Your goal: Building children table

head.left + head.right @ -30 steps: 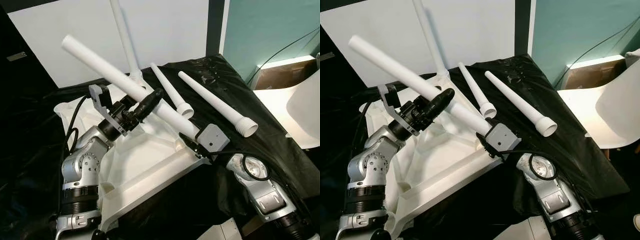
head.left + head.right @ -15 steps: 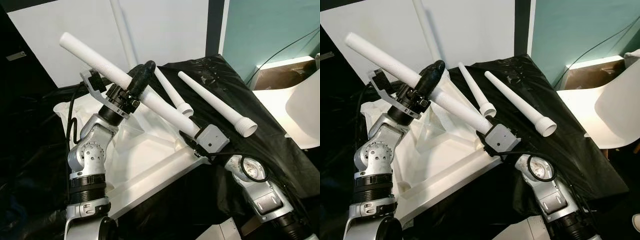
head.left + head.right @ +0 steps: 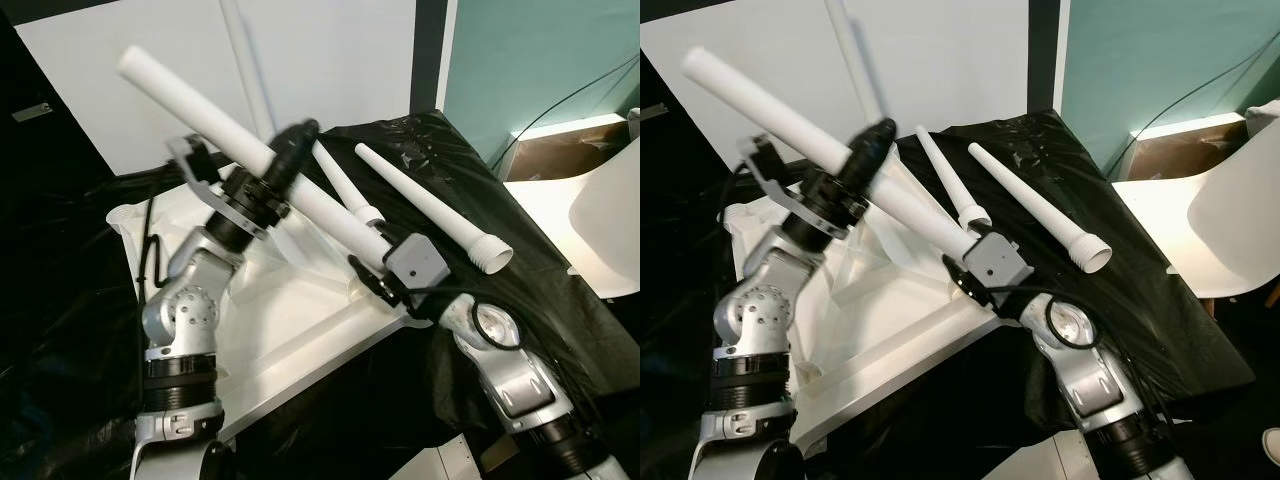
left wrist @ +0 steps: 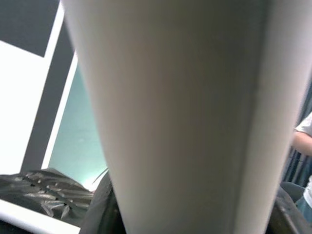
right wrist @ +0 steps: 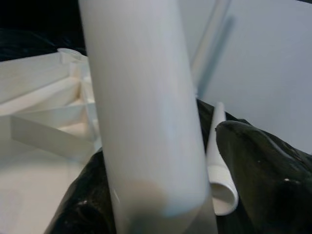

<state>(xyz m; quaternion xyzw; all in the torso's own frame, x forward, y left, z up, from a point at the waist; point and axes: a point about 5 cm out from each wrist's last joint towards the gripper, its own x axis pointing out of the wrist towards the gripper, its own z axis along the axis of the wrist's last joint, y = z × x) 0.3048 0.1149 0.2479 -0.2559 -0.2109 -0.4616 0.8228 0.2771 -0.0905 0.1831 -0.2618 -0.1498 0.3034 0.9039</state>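
Overhead, smooth tapered white table leg [image 3: 300,190], clasped by left fingers [image 3: 290,160] mid-shaft and right fingers [image 3: 368,278] at base.

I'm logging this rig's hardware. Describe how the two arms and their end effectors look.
Both arms are silver metal with rounded joint housings and black ribbed bands low down. The left arm carries a grey bracket and a black cable; its left end effector is black. The right arm has a looped black cable and a grey boxy wrist block by the right end effector.
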